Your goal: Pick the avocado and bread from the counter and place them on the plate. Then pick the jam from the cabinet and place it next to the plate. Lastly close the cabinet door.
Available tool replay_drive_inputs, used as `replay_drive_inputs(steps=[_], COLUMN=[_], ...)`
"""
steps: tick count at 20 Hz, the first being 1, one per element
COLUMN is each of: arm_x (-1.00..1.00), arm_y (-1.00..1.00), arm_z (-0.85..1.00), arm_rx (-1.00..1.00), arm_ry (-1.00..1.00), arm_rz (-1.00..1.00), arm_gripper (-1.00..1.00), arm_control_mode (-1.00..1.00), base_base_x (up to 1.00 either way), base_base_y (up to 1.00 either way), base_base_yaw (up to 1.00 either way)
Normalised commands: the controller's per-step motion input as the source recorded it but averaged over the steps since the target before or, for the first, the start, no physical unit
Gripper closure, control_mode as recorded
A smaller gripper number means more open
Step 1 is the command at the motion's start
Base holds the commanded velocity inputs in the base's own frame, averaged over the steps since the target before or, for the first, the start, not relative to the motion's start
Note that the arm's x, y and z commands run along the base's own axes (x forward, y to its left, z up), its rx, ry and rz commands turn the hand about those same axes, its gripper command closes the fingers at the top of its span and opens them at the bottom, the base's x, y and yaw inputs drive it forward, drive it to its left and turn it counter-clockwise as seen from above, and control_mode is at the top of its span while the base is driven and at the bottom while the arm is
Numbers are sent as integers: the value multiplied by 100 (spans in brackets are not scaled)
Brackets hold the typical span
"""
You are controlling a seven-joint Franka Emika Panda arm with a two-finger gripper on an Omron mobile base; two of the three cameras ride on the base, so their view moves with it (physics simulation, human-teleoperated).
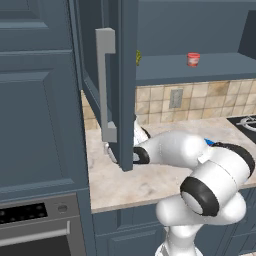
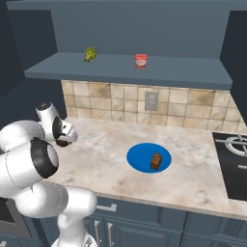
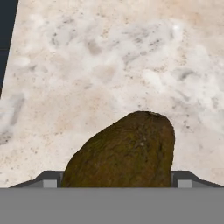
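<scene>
So the gripper (image 3: 116, 181) had its jaws spread wide, a tip pressed against each side of the avocado (image 3: 127, 148). To me that read as a grip, though I couldn't tell if it was off the counter (image 2: 96, 144) yet. In the right base view the hand worked low at roughly 9 o'clock from the plate (image 2: 137, 161), a good way off.

Progress-wise: the bread (image 2: 156, 161) already lay on the plate, toward its 3 o'clock edge, so that bit was done. The avocado still had to get there. The jam (image 2: 141, 61) sat on the cabinet (image 2: 125, 72) shelf, about 12 o'clock from the plate, and the cabinet door (image 1: 122, 75) hung open.

Other stuff: a little yellow-green thing (image 2: 90, 54) at the jam's 9 o'clock, and a cooktop (image 2: 234, 159) at the plate's 3 o'clock. The open door hung right above the arm, so I'd guess lifting straight up could clip it.
</scene>
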Motion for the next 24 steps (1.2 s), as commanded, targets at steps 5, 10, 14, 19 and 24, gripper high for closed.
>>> replay_drive_inputs(steps=[5,10,14,19,24], arm_x=[-39,-38,-36,-23,-8], arm_y=[-39,-57,-66,-70,-67], arm_z=[54,44,37,27,8], arm_rx=[0,0,0,0,-4], arm_ry=[0,0,0,0,0], arm_rz=[-8,-9,-7,-4,0], arm_gripper=[100,100,100,100,100], arm_control_mode=[-100,-100,-100,-100,-100], base_base_x=[0,0,0,0,0], base_base_y=[0,0,0,0,0], base_base_yaw=[0,0,0,0,0])
